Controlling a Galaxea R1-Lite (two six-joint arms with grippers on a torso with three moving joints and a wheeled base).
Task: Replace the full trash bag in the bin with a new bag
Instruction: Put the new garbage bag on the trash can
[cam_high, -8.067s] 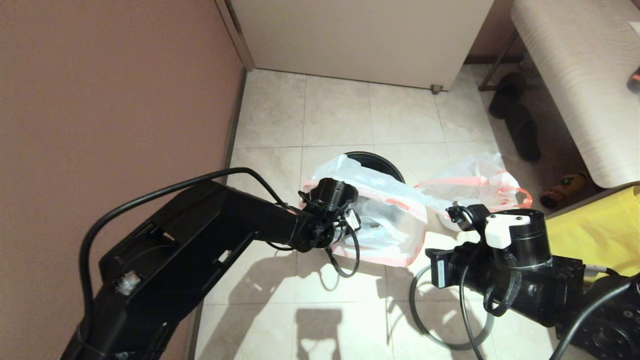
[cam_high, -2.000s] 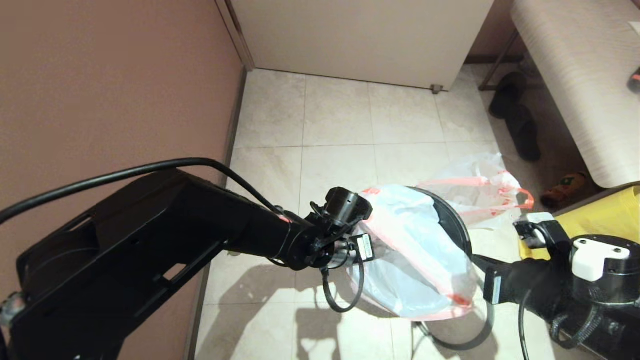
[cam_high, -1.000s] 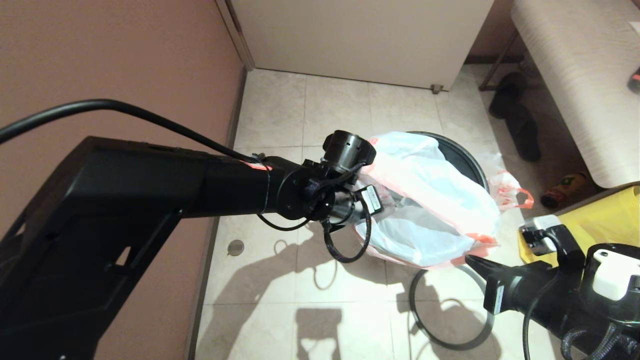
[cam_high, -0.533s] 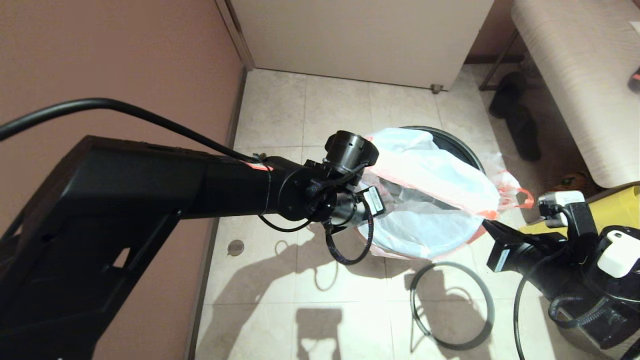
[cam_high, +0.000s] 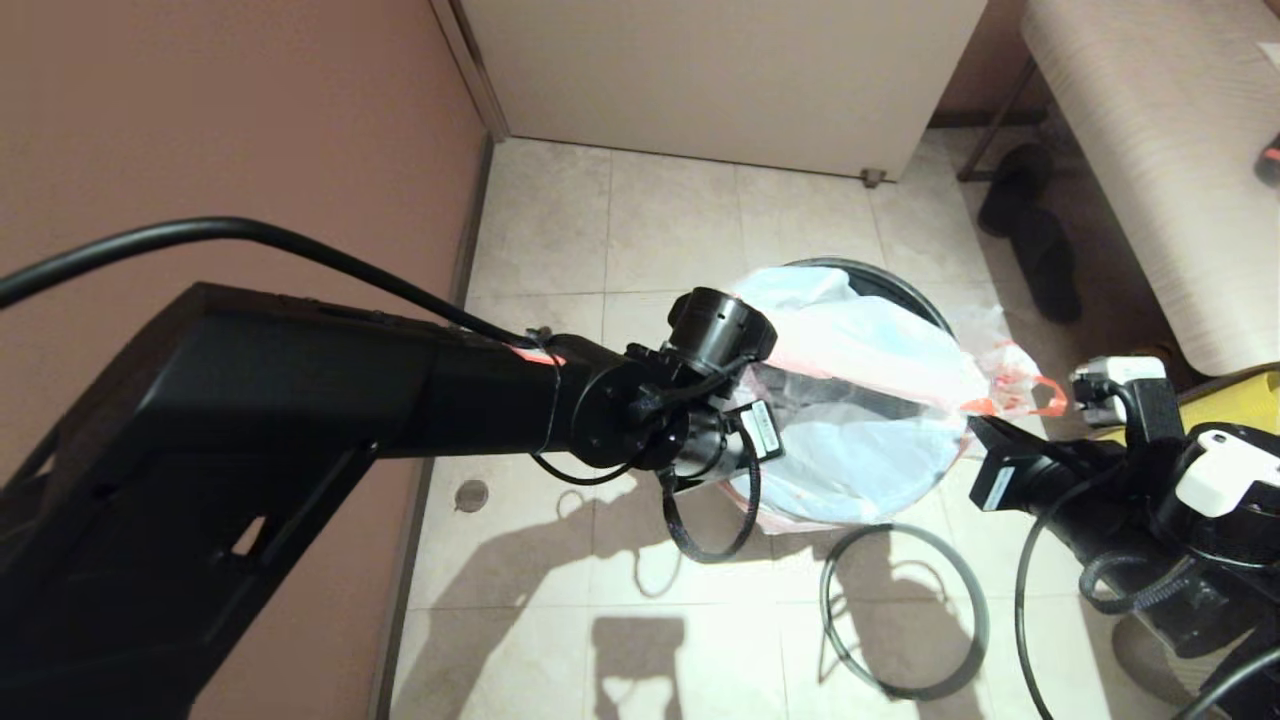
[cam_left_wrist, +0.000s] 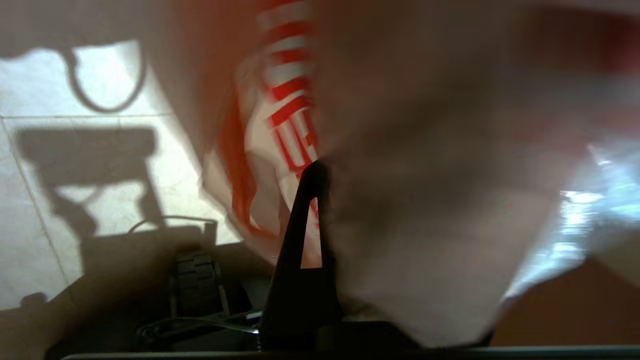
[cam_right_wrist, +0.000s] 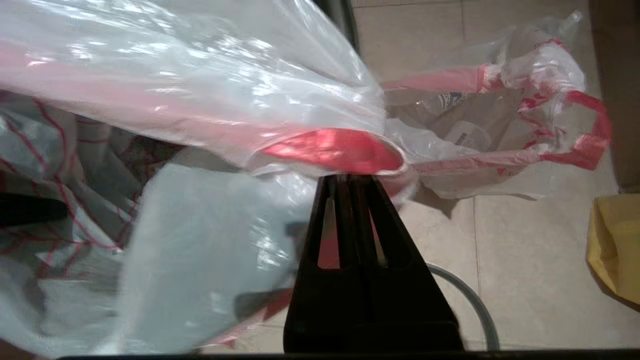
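Stretching the new bag (cam_high: 870, 400) over the bin (cam_high: 890, 280): left hand (cam_high: 745, 440) at nine o'clock and right hand (cam_high: 975, 430) at three o'clock each pinch its rim; the full trash bag (cam_high: 1005, 370) lies on the floor beyond.

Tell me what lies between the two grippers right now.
The new bag is stretched between the left gripper and the right gripper, spread over the mouth of the bin, as the head view shows.
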